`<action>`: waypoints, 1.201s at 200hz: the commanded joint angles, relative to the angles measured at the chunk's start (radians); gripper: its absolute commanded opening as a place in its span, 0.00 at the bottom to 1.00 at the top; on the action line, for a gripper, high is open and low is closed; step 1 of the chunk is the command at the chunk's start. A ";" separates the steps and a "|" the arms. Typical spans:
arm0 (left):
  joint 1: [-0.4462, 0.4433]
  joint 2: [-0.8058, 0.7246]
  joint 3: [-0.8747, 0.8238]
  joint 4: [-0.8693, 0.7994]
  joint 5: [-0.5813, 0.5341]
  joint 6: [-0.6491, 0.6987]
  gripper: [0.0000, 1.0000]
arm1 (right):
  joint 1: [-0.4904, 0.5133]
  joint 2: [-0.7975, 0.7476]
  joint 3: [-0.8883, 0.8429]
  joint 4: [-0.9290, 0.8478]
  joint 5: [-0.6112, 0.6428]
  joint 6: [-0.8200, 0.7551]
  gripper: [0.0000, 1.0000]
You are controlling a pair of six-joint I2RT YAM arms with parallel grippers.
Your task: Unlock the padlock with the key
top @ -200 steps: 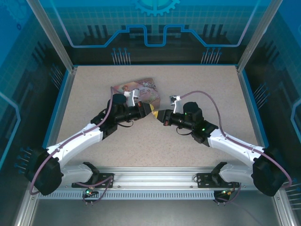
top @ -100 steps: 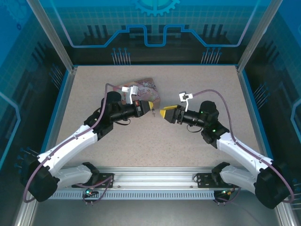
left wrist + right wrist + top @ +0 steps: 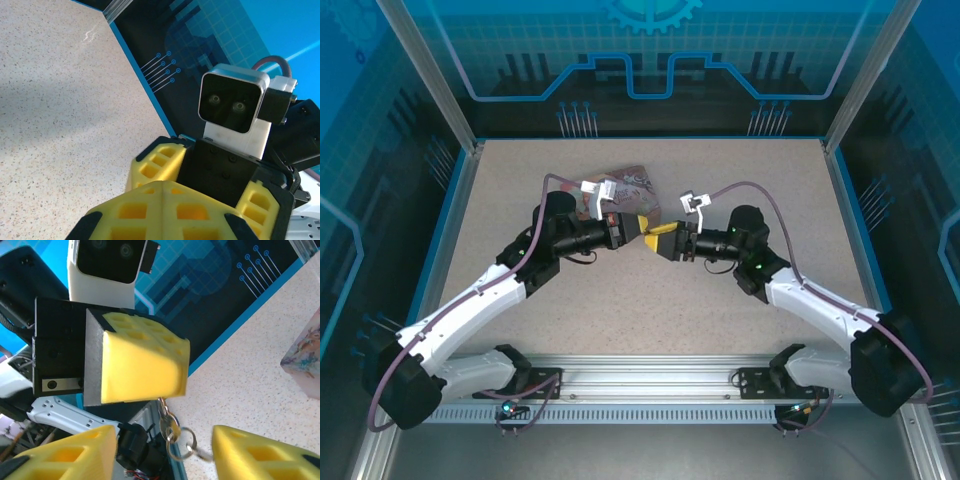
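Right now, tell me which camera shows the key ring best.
Right wrist: the key ring dangles clearly beneath the shut left claw. From the top it is too small to tell; in the left wrist view that claw's yellow fingers hide it.

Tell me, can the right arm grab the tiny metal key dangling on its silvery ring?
Probably yes. The tiny metal key hangs free below the shut left gripper, between the open yellow fingers of the right gripper, with nothing blocking it.

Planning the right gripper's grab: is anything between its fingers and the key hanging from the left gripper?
Nothing visible. The key dangles below the shut left gripper, inside the gap of the open right gripper.
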 commanded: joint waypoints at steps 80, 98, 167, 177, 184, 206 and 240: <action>-0.006 -0.008 0.011 0.005 0.000 0.015 0.00 | 0.009 -0.006 0.012 0.033 -0.016 0.006 0.08; -0.006 -0.006 0.009 0.011 -0.002 0.012 0.00 | 0.010 -0.005 0.011 0.032 -0.016 0.008 0.01; -0.004 -0.027 0.011 -0.030 -0.049 0.040 0.30 | 0.005 -0.038 0.021 -0.098 0.025 -0.058 0.00; -0.003 -0.038 0.018 -0.061 -0.075 0.054 0.44 | 0.001 -0.049 0.020 -0.139 0.041 -0.080 0.00; -0.001 -0.046 0.024 -0.084 -0.090 0.070 0.48 | -0.001 -0.058 0.023 -0.184 0.052 -0.103 0.00; 0.019 -0.070 0.047 -0.173 -0.148 0.106 0.62 | -0.008 -0.087 0.032 -0.336 0.108 -0.178 0.00; 0.092 -0.080 0.079 -0.311 -0.247 0.173 0.86 | -0.015 -0.114 0.066 -0.612 0.260 -0.306 0.00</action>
